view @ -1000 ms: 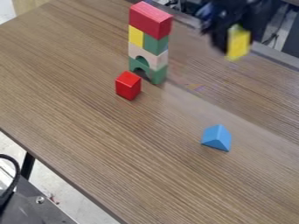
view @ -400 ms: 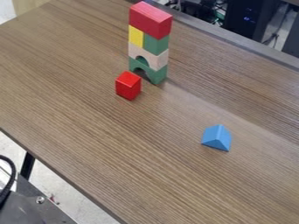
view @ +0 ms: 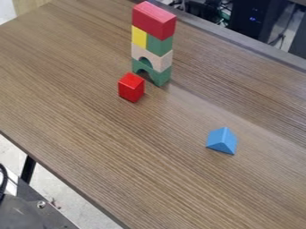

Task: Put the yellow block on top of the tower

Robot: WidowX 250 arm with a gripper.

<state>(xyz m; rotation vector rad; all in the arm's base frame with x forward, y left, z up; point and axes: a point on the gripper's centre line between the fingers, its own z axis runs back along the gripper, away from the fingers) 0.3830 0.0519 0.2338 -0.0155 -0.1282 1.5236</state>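
The tower (view: 159, 41) stands upright near the table's far edge, at the top of the camera view. A long red block (view: 154, 20) lies across its top. Under that, a small yellow block (view: 138, 37) sits beside a green one (view: 159, 45). Below them come a pale wooden arch (view: 161, 61) and, at the base, a green arch (view: 160, 77).
A red block (view: 131, 87) stands on the table just in front of the tower's base. A blue triangular block (view: 222, 141) lies to the right of centre. The wooden table (view: 119, 156) has its near edge at lower left.
A second ago the gripper was at the upper right with a yellow block at it; both have since gone out of view. The tower and the loose blocks have stayed put.
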